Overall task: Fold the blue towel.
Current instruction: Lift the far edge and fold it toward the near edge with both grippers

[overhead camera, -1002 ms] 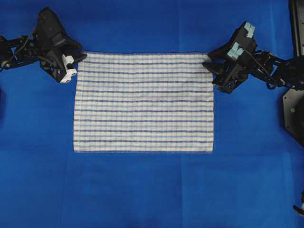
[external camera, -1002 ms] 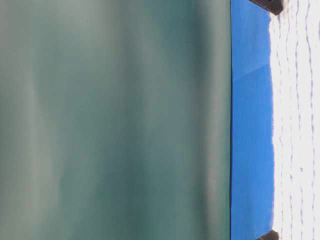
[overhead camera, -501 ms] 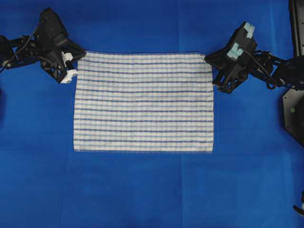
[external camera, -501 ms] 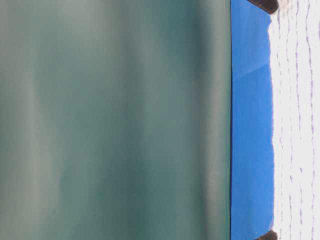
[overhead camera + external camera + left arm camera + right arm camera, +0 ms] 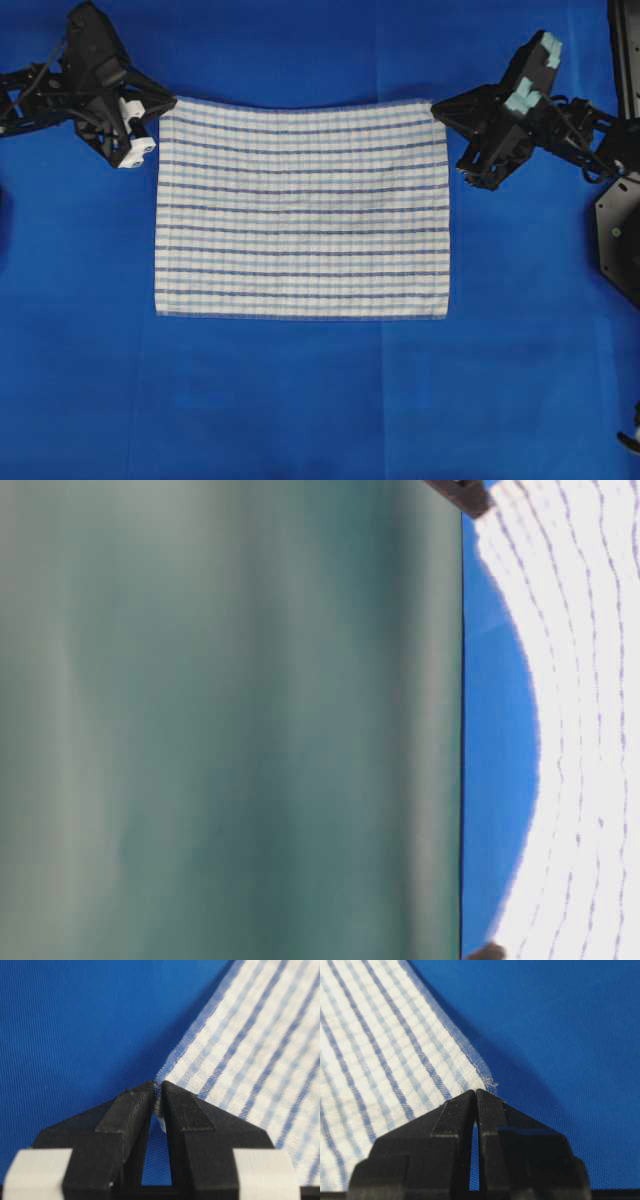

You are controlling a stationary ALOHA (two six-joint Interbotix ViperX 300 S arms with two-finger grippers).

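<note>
Pinching blue towel (image 5: pixel 300 210) far corners | left tool (image 5: pixel 157 1091) | right tool (image 5: pixel 475 1094)

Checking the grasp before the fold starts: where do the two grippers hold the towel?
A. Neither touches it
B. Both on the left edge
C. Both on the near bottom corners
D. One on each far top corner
D: the left gripper and right gripper are each shut on a top corner of the towel.
</note>
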